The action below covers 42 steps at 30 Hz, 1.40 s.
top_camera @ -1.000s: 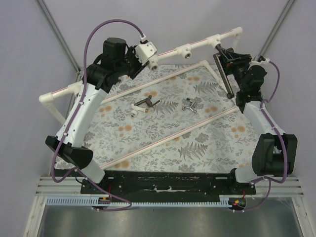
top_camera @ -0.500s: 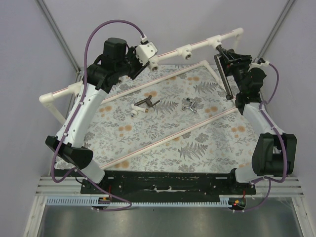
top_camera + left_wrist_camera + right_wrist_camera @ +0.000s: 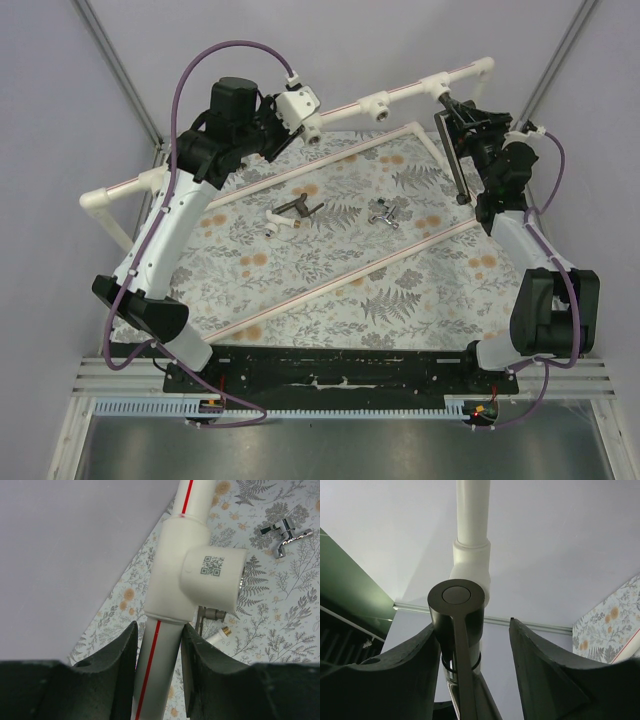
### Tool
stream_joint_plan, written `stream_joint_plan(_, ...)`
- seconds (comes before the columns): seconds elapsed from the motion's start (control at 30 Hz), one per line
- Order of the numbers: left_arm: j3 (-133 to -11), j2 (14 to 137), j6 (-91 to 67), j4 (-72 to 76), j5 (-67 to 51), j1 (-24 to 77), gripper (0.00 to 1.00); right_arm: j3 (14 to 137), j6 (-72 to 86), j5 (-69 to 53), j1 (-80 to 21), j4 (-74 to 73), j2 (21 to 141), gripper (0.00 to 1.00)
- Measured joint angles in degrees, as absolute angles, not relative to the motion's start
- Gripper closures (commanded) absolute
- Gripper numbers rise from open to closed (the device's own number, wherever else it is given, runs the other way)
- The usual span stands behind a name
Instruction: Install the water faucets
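Observation:
The dark L-shaped faucet (image 3: 455, 165) stands at a socket of the white pipe frame (image 3: 400, 92) at the far right, its long tube spout hanging toward the mat. My right gripper (image 3: 458, 110) is open around its round body (image 3: 456, 600); the left finger touches it and the right finger stands apart. My left gripper (image 3: 290, 125) is shut on the pipe frame (image 3: 170, 580) just below a socket. The shorter dark faucet with the white end (image 3: 293, 212) and the silver cross-handled faucet (image 3: 385, 214) lie loose on the mat; both also show in the left wrist view (image 3: 212, 615) (image 3: 285, 530).
A floral mat (image 3: 400, 290) covers the table. Two thin white-and-pink rods (image 3: 350, 275) (image 3: 330, 160) lie across it. The pipe frame runs along the far edge and down the left side (image 3: 110, 195). Grey enclosure walls stand close behind.
My right gripper and the long spout have shifted slightly left and toward the front. The left arm and the loose faucets have not moved.

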<state>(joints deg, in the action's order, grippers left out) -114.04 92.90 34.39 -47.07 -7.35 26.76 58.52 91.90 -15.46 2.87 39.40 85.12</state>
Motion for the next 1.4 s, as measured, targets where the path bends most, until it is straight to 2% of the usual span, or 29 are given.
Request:
stream_joint_plan(0.1, -114.0, 92.9, 34.4, -47.1, -6.9, 26.8, 0.98, 58.3, 91.1, -15.2, 3.2, 39.4, 85.1, 0.32)
stream_joint_plan(0.17, -114.0, 92.9, 34.4, -47.1, -6.9, 26.8, 0.98, 57.8, 90.4, -15.0, 3.9, 39.7, 84.8, 0.25)
stream_joint_plan(0.2, -114.0, 92.9, 34.4, -47.1, -6.7, 26.9, 0.98, 57.5, 90.1, -14.9, 4.3, 39.7, 84.6, 0.06)
stream_joint_plan(0.23, -114.0, 92.9, 34.4, -47.1, -6.5, 26.9, 0.98, 57.2, 89.6, -14.6, 4.6, 39.6, 84.4, 0.02)
stream_joint_plan(0.57, -114.0, 92.9, 34.4, -47.0, -6.4, 26.8, 0.98, 56.5, 81.7, -14.9, 5.8, 37.1, 81.0, 0.02)
stream_joint_plan(0.77, -114.0, 92.9, 34.3, -47.0, -6.3, 26.8, 0.98, 55.9, 70.3, -15.8, 5.8, 30.2, 74.3, 0.02)
stream_joint_plan(1.2, -114.2, 92.9, 33.6, -47.0, -6.0, 26.8, 0.98, 56.0, 23.3, -8.3, 5.5, -1.5, 53.4, 0.02)
stream_joint_plan(1.4, -114.4, 93.1, 32.7, -47.1, -5.6, 26.8, 0.98, 62.0, 0.8, -8.1, 2.1, -13.2, 54.3, 0.02)
